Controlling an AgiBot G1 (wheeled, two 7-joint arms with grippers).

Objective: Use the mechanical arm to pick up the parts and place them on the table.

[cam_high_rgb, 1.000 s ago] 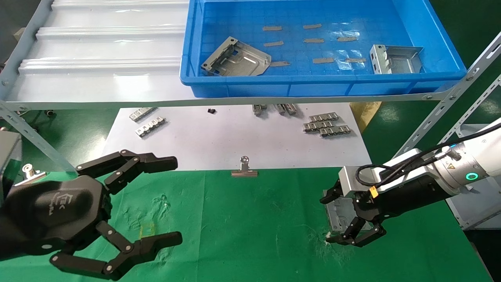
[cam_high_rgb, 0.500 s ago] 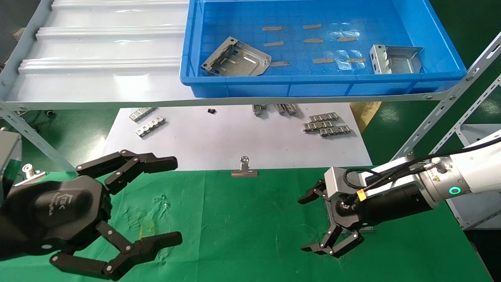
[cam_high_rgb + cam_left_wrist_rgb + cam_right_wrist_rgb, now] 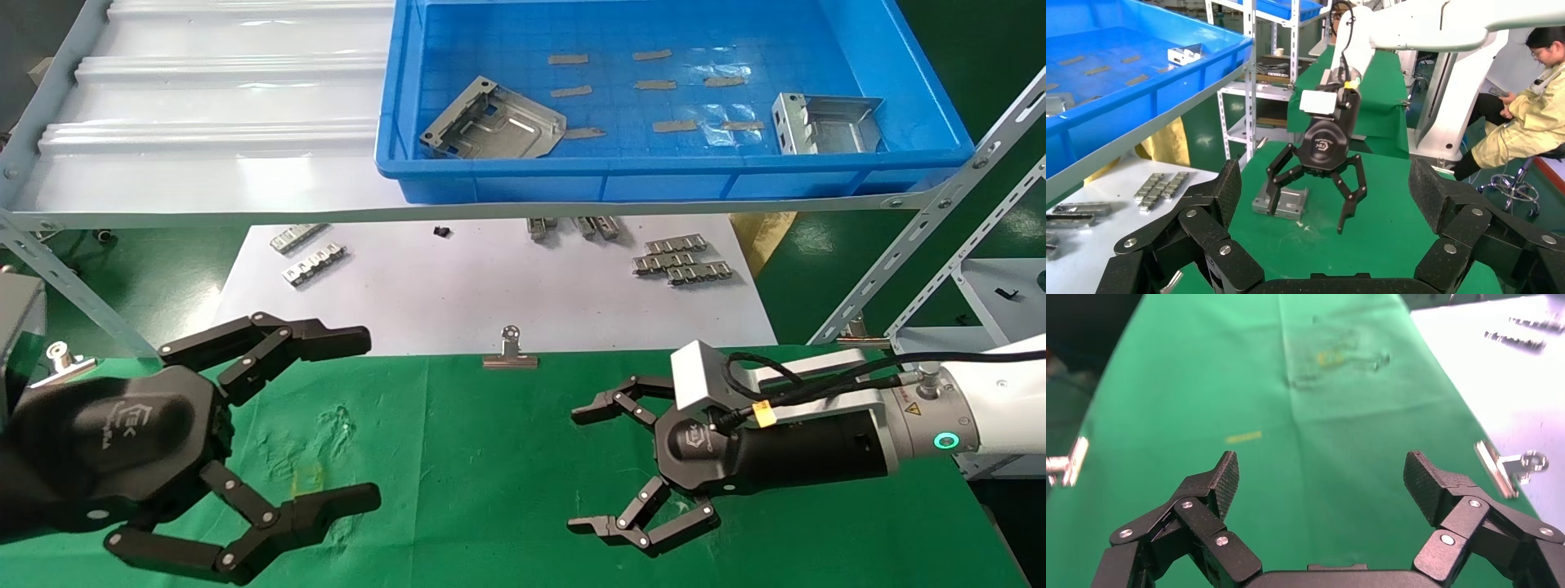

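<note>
The left gripper (image 3: 331,416) is hanging low over the near left of the green table (image 3: 490,457), its linked fingers spread wide apart and holding nothing; white lettering on its palm is showing but cannot be read with certainty, and the arm appears parked. Beyond its fingertips, a silver binder clip (image 3: 510,353) is pinning the cloth's far edge against a white sheet (image 3: 490,286), where small slotted strips (image 3: 680,261) are lying in loose rows.

Further right, the right gripper (image 3: 601,467) is hovering just above the cloth, palm turned toward the left arm, jaws splayed and empty, a green ring light (image 3: 945,442) glowing at its wrist. In the left wrist view a small white logo on its hexagonal palm (image 3: 1323,144) is too small to read, and one stamped sheet-metal part (image 3: 1283,203) is lying flat on the cloth directly behind and beneath those fingers, seemingly just set down and released.

Up on the rack beyond both hands, two more parts are waiting in the blue bin (image 3: 678,175): one plate (image 3: 493,122) near its left end, another (image 3: 827,123) standing on its flange at the right. Judging by this, the next fetch calls for a reach up into the bin.
</note>
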